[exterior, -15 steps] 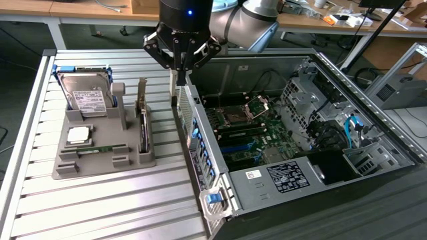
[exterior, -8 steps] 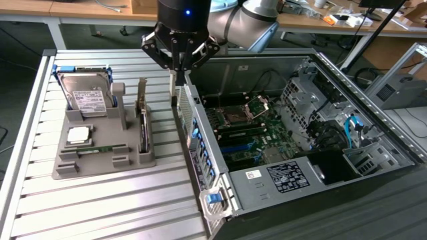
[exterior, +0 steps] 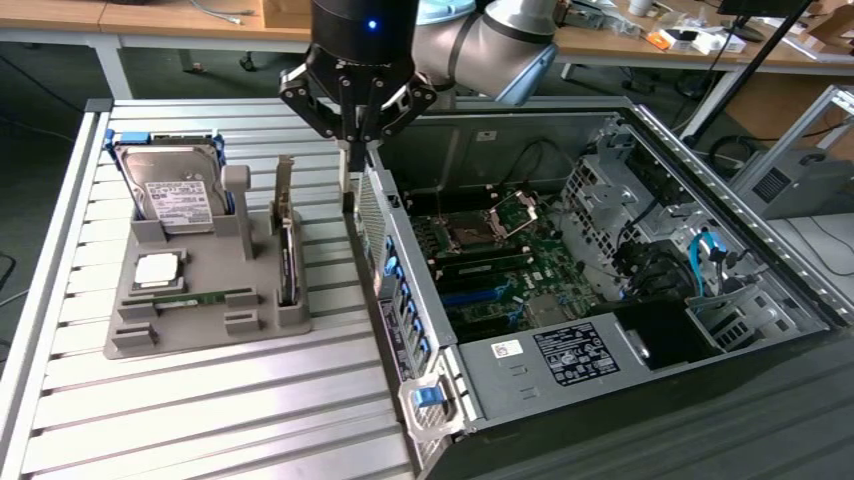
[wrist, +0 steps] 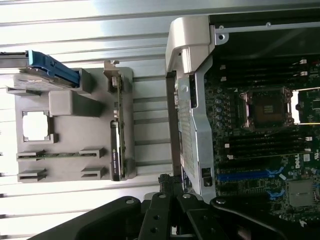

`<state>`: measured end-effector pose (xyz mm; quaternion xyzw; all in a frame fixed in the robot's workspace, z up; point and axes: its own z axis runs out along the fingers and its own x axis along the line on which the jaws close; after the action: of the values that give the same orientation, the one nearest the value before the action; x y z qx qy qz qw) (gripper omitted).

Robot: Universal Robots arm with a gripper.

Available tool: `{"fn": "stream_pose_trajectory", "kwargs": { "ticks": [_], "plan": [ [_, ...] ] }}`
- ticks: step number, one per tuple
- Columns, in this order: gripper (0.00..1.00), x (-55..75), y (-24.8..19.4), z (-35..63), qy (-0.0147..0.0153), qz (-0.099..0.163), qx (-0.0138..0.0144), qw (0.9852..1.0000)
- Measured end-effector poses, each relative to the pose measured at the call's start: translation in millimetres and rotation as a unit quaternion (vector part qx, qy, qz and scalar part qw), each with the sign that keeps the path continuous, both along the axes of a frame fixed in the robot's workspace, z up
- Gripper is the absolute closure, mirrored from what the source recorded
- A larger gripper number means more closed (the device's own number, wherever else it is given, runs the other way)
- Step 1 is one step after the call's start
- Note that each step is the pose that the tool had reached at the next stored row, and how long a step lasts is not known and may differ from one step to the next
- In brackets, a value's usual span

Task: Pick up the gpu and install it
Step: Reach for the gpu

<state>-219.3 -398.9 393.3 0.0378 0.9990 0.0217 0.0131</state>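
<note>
The gpu stands on edge in a slot at the side of the grey holder nearest the case, its silver bracket pointing up. In the wrist view the gpu is a thin dark strip along the holder. My gripper hangs over the gap between the holder and the open computer case, to the exterior view's right of the card and above it. Its long narrow fingers are shut, with nothing between them. In the wrist view the gripper runs alongside the case's rear wall.
The holder also carries a silver hard drive in a blue frame, a square processor and a green memory stick. The case lies open, showing its motherboard and cables. All of this rests on a slatted aluminium table.
</note>
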Motion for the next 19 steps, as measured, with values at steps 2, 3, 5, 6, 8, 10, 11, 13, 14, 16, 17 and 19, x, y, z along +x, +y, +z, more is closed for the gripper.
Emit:
{"fn": "stream_pose_trajectory", "kwargs": {
  "ticks": [2,3,5,6,8,10,11,13,14,16,17,19],
  "plan": [
    [0.89,-0.9,0.0,0.0,0.0000,0.000,0.0000,1.0000],
    [0.89,-1.4,0.0,0.0,0.0000,0.000,0.0000,1.0000],
    [0.89,-2.0,0.0,0.0,0.0000,0.000,0.0000,1.0000],
    [0.89,-2.3,0.0,0.0,0.0000,0.000,0.0000,1.0000],
    [0.89,-2.8,0.0,0.0,0.0000,0.000,0.0000,1.0000],
    [0.89,-3.4,0.0,0.0,0.0000,0.000,0.0000,1.0000],
    [0.89,-3.8,0.0,0.0,0.0000,0.000,0.0000,1.0000],
    [0.89,-4.5,0.0,0.0,0.0000,0.000,0.0000,1.0000],
    [0.89,-5.2,0.0,0.0,0.0000,0.000,0.0000,1.0000],
    [0.89,-6.0,0.0,0.0,0.0000,0.000,0.0000,1.0000],
    [0.89,-6.5,0.0,0.0,0.0000,0.000,0.0000,1.0000],
    [0.89,-7.4,0.0,0.0,0.0000,0.000,0.0000,1.0000]
  ]
}}
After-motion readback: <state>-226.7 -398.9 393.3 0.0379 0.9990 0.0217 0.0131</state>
